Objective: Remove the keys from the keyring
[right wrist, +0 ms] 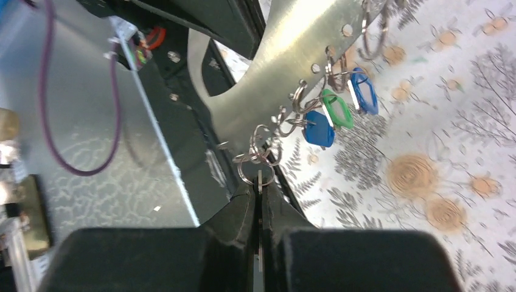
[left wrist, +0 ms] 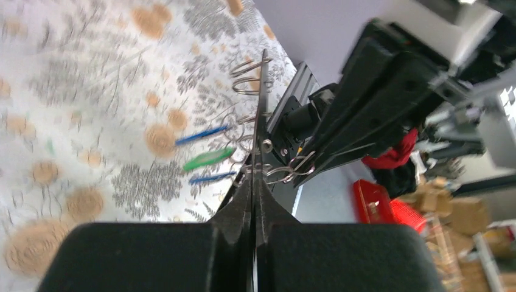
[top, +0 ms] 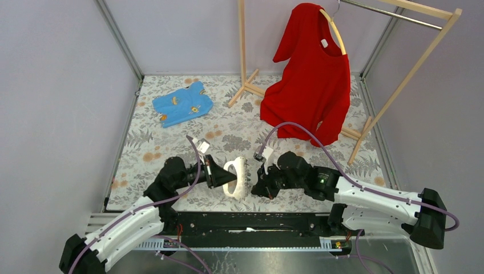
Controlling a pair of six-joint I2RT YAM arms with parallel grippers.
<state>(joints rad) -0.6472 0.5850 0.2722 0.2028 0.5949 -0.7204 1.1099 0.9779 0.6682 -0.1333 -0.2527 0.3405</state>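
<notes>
Right pincer (right wrist: pixel 258 198) is clenched on a ring (right wrist: pixel 254 163) at its twelve o'clock; tagged keys (right wrist: pixel 336 111) are strung toward one o'clock along the plate (right wrist: pixel 286 67), gripped edge-on by the left pincer (left wrist: pixel 254 201).

A silvery metal plate (right wrist: pixel 286 67) is pierced by a row of holes along its edge. Wire rings (right wrist: pixel 261 152) are hung from that edge; keys (right wrist: pixel 338 111) with blue and green plastic heads are carried just below it. Under the plate's lower end, the right gripper (right wrist: pixel 260 198) is closed on a thin silvery piece (right wrist: pixel 260 180).
</notes>
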